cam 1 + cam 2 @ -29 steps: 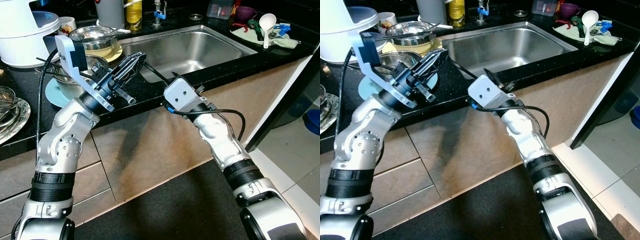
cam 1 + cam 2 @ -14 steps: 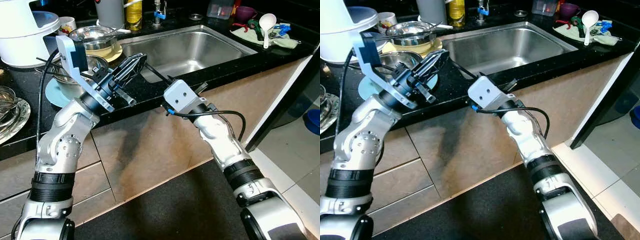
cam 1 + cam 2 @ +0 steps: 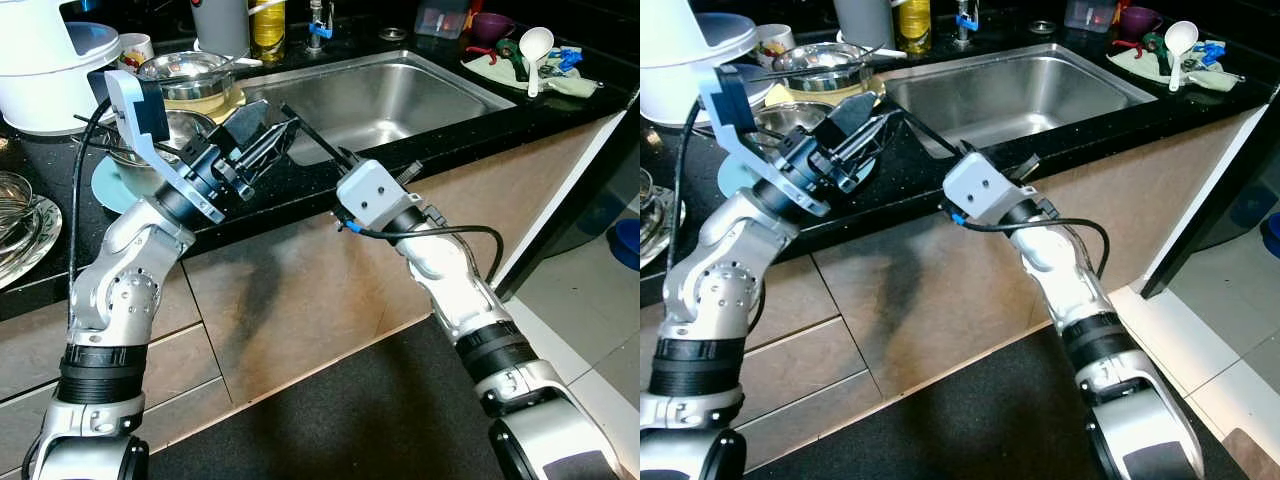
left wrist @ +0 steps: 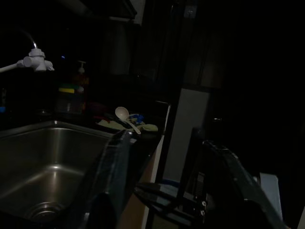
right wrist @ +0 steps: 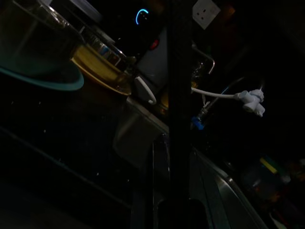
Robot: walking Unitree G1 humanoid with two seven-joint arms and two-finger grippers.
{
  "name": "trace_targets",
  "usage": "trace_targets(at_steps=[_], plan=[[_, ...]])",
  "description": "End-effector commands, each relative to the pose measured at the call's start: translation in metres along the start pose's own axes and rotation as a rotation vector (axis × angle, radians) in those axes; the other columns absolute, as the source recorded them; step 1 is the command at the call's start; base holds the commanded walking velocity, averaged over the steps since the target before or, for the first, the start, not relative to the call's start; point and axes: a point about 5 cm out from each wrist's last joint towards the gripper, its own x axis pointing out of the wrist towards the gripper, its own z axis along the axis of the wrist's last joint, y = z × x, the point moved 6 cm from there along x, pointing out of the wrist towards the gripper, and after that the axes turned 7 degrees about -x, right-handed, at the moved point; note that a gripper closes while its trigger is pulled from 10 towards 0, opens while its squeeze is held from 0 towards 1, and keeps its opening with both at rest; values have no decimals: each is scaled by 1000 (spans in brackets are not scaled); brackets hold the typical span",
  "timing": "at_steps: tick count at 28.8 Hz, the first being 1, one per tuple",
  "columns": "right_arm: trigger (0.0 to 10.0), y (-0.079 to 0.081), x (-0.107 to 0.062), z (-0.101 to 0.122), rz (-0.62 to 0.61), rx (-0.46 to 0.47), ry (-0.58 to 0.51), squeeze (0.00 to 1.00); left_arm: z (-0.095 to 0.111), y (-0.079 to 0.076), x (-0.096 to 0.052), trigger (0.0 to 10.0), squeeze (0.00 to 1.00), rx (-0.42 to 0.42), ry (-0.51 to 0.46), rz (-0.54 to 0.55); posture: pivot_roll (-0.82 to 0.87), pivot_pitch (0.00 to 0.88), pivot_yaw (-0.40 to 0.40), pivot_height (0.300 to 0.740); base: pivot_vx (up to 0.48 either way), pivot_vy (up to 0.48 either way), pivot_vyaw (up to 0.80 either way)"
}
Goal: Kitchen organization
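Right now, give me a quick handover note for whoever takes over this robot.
Left hand: open, empty, raised over the counter's front edge beside the sink.
Right hand: raised at the sink's front rim, holding a long dark rod.
Things: steel bowls stacked on plates left of the sink; white spoon and utensils on a cloth to the right.
Done: nothing evident.
Left: all the dishes and utensils.

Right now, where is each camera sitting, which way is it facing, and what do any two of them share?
Left eye and right eye views: on the head, looking down at the sink and counter; both silver arms, left gripper, right gripper.
Left wrist view: on the left wrist, looking across the sink toward the white spoon; its own fingers.
Right wrist view: on the right wrist, looking along the counter toward the steel bowls.
Shared: sink, white faucet head.
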Motion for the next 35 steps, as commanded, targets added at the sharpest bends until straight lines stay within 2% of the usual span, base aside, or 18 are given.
trace_targets(at_steps=[1,6,7,8,10,12,13,14,16,19,22,24,25,26,27,31,33,35], plan=[[0,-3,-10,-5,-4,4,9,0,5,5,-4,10000,0,6,-20,27,-95,187,16,740,0,0,0],[0,2,-42,-29,-2,71,87,0,0,1,-12,10000,0,5,37,7,-93,191,11,740,0,0,0],[0,5,-55,-35,3,107,109,0,-14,-10,-19,10000,0,-32,129,-49,-93,191,11,740,0,0,0],[0,5,-55,-35,3,107,109,0,-14,-10,-19,10000,0,-32,129,-49,-93,191,11,740,0,0,0],[0,17,-79,-46,46,195,152,0,-49,-31,-40,10000,0,-67,349,-146,-93,191,11,740,0,0,0],[0,28,-104,-58,81,242,212,0,-92,-45,-78,10000,0,-86,625,-192,-94,200,6,740,0,0,0],[0,28,-104,-58,81,242,212,0,-92,-45,-78,10000,0,-86,625,-192,-94,200,6,740,0,0,0],[0,34,-115,-65,89,259,255,0,-110,-42,-95,10000,0,-66,731,-167,-95,203,6,740,0,0,0],[0,37,-122,-70,94,271,283,0,-122,-41,-106,10000,0,-48,796,-149,-95,203,6,740,0,0,0],[0,65,-149,-99,124,399,482,0,-159,-9,-118,10000,0,92,890,87,-96,201,8,740,0,0,0],[0,88,-164,-115,150,510,608,0,-177,4,-130,10000,0,107,957,225,-96,196,18,740,0,0,0],[0,111,-182,-130,167,612,728,0,-201,15,-154,10000,0,140,1064,361,-93,192,18,740,0,0,0],[0,111,-182,-130,167,612,728,0,-201,15,-154,10000,0,140,1064,361,-93,192,18,740,0,0,0],[0,123,-192,-137,147,681,790,0,-217,20,-175,10000,0,182,1140,441,-93,189,18,740,0,0,0],[0,126,-194,-138,127,709,803,0,-223,21,-183,10000,0,197,1162,463,-93,189,18,740,0,0,0],[0,129,-196,-142,49,795,831,0,-236,27,-209,10000,0,211,1207,565,-92,190,19,740,0,0,0],[78,130,-197,-144,4,850,840,0,-240,32,-219,10000,0,179,1180,634,-91,191,21,740,0,0,0],[902,136,-203,-151,-78,933,888,0,-249,41,-249,10000,0,72,1142,824,-90,194,24,740,0,0,0]])
